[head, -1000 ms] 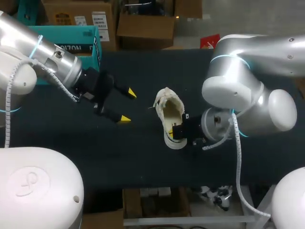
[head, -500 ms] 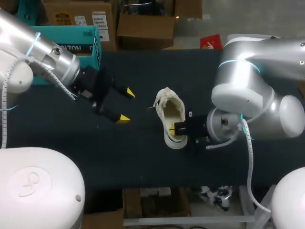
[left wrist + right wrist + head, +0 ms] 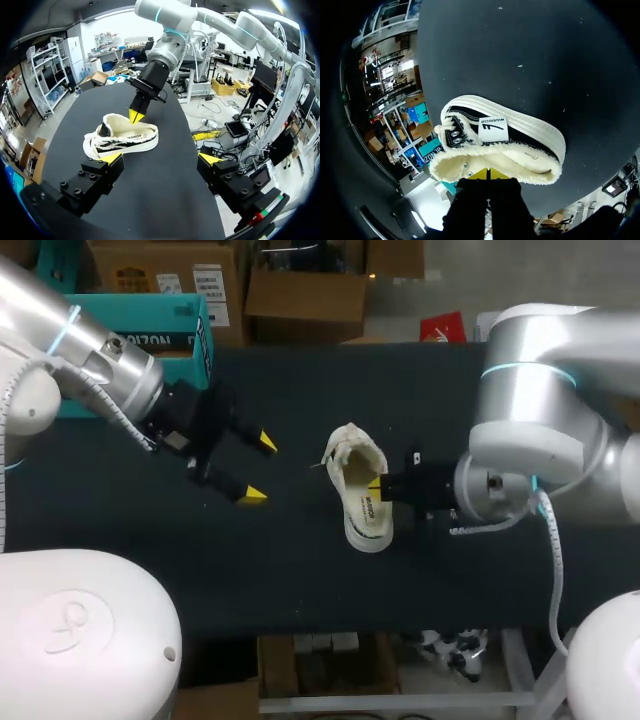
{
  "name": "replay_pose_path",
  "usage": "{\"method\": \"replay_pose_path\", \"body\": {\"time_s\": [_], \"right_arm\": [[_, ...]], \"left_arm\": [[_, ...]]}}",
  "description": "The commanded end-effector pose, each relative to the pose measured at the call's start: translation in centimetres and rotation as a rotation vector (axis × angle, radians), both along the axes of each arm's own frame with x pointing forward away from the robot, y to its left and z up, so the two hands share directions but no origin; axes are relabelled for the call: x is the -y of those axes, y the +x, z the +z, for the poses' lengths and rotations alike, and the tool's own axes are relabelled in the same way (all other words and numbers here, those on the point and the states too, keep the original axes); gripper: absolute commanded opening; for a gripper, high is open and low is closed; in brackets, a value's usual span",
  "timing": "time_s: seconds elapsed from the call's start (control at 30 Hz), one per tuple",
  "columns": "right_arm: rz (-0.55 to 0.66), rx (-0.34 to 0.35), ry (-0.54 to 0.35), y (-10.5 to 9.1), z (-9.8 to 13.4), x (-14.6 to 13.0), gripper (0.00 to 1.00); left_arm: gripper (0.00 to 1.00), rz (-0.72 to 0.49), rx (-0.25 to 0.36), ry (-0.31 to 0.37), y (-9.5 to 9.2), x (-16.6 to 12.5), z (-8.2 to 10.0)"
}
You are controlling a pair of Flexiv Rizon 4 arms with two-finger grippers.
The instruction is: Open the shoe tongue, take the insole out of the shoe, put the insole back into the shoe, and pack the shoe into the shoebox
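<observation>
The shoe (image 3: 362,498), a cream low-top with black side stripes and a fleecy lining, is sitting upright on its sole near the middle of the dark surface (image 3: 300,570). Its laced end is pointing toward the far edge. The pale insole (image 3: 367,510) is lying inside it and showing through the opening. The right fingers (image 3: 377,484) are reaching in from the right side. They are pressing together so that the yellow tips are meeting, right at the fleecy rim on the shoe's right side. In the right wrist view the tips (image 3: 487,174) are sitting just over that rim, with the side stripe and eyelets ahead of them. The pictures are not showing whether any of the lining is pinched between them. The left wrist view is showing the same yellow point coming down onto the rim of the opening. The left fingers (image 3: 258,470) are hanging well to the left of the shoe, spread wide and gripping nothing, with their tips aiming toward it. In the left wrist view the shoe (image 3: 122,140) is lying ahead of them, nearer one tip than the other, and apart from both. The teal shoebox (image 3: 150,325) is standing at the far left corner, behind the left arm (image 3: 80,350).
</observation>
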State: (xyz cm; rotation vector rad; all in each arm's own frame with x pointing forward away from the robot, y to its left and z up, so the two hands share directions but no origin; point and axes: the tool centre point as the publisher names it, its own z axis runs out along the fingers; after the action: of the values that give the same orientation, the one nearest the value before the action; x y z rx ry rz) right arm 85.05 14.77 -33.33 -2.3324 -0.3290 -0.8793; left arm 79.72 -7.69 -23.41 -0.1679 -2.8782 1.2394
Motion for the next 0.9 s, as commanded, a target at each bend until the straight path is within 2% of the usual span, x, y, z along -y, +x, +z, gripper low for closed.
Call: {"method": "replay_pose_path", "body": {"time_s": [0.03, 0.13, 0.33, 0.57, 0.6, 0.63, 0.77, 0.8, 0.9], "right_arm": [[0.291, -0.096, 0.217, 1.0, 0.9, 1.4, 0.00], [0.334, -0.103, 0.252, 1.5, 1.2, 1.8, 0.00], [0.466, -0.107, 0.381, 2.4, 1.8, 3.0, 0.00], [0.530, -0.092, 0.427, 2.5, 2.3, 3.6, 0.00], [0.548, -0.098, 0.440, 2.5, 2.3, 3.6, 0.05], [0.558, -0.103, 0.445, 2.6, 2.3, 3.6, 0.17], [0.573, -0.117, 0.454, 2.7, 2.5, 3.6, 0.21], [0.599, -0.124, 0.473, 2.8, 2.7, 3.6, 0.27], [0.629, -0.135, 0.488, 3.0, 3.1, 3.6, 0.33]], "left_arm": [[1.00, 0.019, -0.009, 0.016, -0.6, -0.3, 0.5], [1.00, 0.031, -0.024, 0.022, -0.9, -0.6, 0.5], [1.00, 0.049, -0.036, 0.031, -1.3, -1.1, 0.5], [1.00, 0.062, -0.041, 0.040, -1.8, -1.4, 0.6], [1.00, 0.062, -0.041, 0.042, -1.8, -1.4, 0.6], [1.00, 0.063, -0.042, 0.044, -1.9, -1.4, 0.6], [1.00, 0.060, -0.049, 0.048, -2.0, -1.2, 0.4], [1.00, 0.056, -0.058, 0.048, -2.0, -1.1, 0.4], [1.00, 0.058, -0.066, 0.054, -2.1, -0.9, 0.3]]}}
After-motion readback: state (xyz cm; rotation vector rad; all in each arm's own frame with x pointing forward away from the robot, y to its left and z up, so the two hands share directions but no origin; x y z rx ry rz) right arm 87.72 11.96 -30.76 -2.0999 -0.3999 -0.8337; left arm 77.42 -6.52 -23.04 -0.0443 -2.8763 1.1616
